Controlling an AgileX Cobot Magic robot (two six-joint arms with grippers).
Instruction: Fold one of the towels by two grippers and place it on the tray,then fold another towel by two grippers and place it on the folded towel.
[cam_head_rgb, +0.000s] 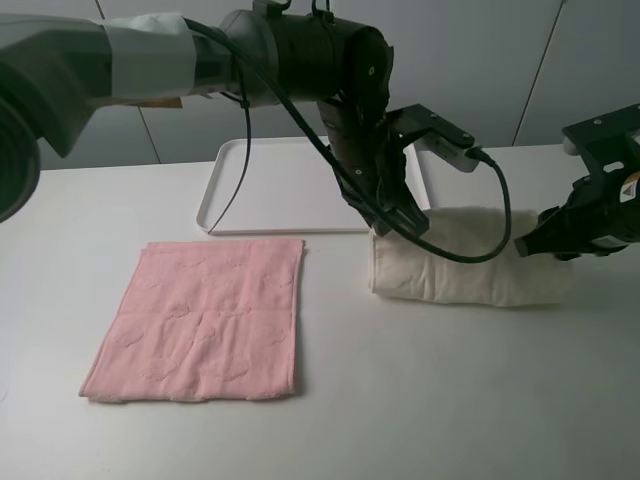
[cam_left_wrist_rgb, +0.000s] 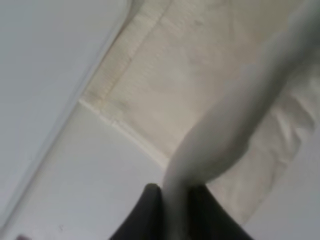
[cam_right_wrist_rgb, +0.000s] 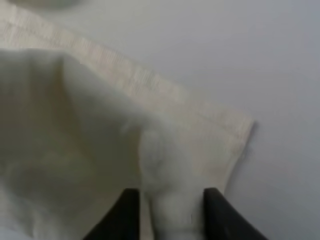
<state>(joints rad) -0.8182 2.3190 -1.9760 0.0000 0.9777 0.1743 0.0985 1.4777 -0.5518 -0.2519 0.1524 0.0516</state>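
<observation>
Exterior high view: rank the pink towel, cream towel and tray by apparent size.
1. pink towel: clearly largest, spread flat.
2-3. tray and cream towel: look similar. The tray sits farther back, partly behind the arm, so no ranking.

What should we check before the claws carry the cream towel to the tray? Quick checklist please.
1. Fold: not finished. The cream towel's lower layer lies on the table, the upper one is still held up.
2. Hold by the left claw: ok. A ridge of cloth is pinched between its fingers.
3. Hold by the right claw: cannot tell. Cloth sits between its fingers, but they stand apart.
4. Landing spot: ok where visible. Nothing shows on the tray; the left arm hides its right end.
5. Path: ok. The pink towel lies flat on the left, apart from the cream one.
6. Fold edges lined up: cannot tell.
</observation>
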